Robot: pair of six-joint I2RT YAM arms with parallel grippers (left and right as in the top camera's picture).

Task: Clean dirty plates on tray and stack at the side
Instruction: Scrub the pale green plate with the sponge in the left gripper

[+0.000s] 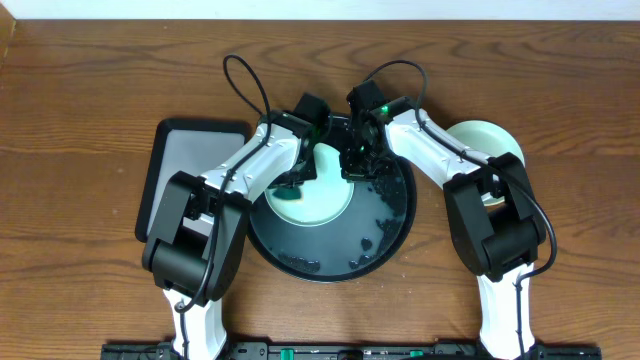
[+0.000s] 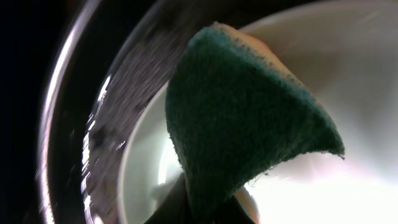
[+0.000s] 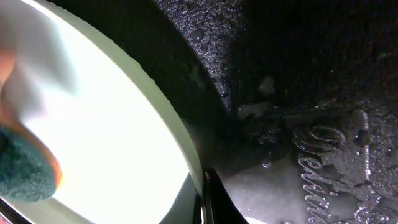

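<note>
L gripper [image 1: 296,178] clamped on green sponge [image 2: 242,124], held over mint plate [image 1: 325,200]; plate lies in black tray [image 1: 390,228], left of ctr. R gripper [image 1: 357,163] at plate's far rim, open or closed cannot be told. Second pale plate [image 1: 480,140] on table [image 1: 90,100], just right of tray.

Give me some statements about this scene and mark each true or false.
1. The left gripper holds a green sponge. True.
2. The plate in the black tray is pale yellow. False: it is a mint plate.
3. The grey tray lies on the robot's right. False: it lies on its left.
4. A second plate sits on the table outside the black tray, on the robot's right. True.
</note>
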